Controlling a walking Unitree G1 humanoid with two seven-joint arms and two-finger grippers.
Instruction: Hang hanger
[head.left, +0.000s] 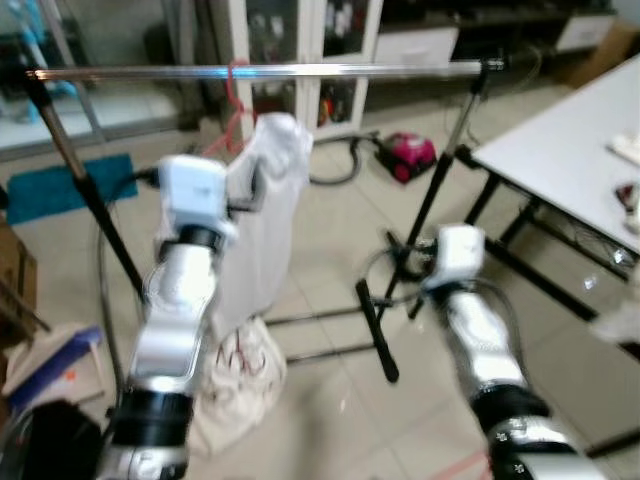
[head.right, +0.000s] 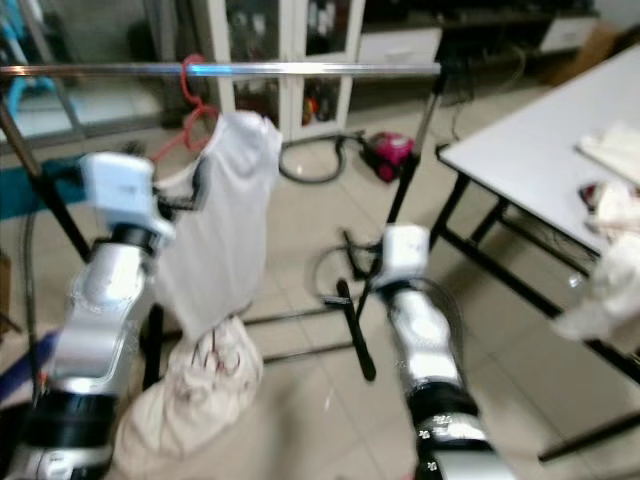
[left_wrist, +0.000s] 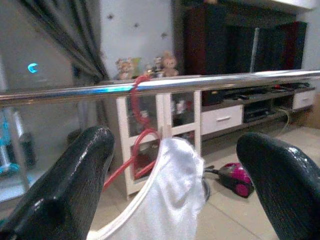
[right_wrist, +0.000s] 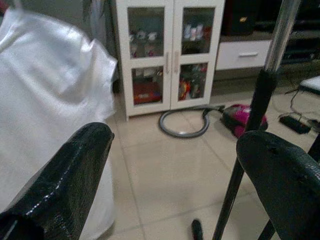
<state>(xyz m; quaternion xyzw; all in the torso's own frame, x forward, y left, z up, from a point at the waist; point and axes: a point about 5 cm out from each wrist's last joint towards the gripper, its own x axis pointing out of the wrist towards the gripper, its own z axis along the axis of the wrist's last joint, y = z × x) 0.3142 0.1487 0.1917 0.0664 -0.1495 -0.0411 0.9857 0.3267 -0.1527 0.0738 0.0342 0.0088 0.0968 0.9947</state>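
Observation:
A red hanger (head.left: 232, 88) is hooked over the chrome rail (head.left: 330, 70), with a white shirt (head.left: 272, 190) hanging from it. My left arm is raised beside the shirt. Its gripper (left_wrist: 175, 145) is open just short of the hanger's hook (left_wrist: 139, 107) and the shirt's collar, and holds nothing. My right arm (head.left: 462, 262) reaches forward lower down, to the right of the shirt. The right gripper (right_wrist: 175, 137) is open and empty, between the shirt's side (right_wrist: 45, 100) and the rack's upright pole (right_wrist: 260, 100).
The rack's slanted legs and black feet (head.left: 378, 335) spread over the tiled floor. A white cloth bag (head.left: 235, 385) lies under the shirt. A white table (head.left: 570, 150) stands at the right. A pink vacuum (head.left: 408, 155) and a glass-door cabinet (right_wrist: 170, 55) are behind.

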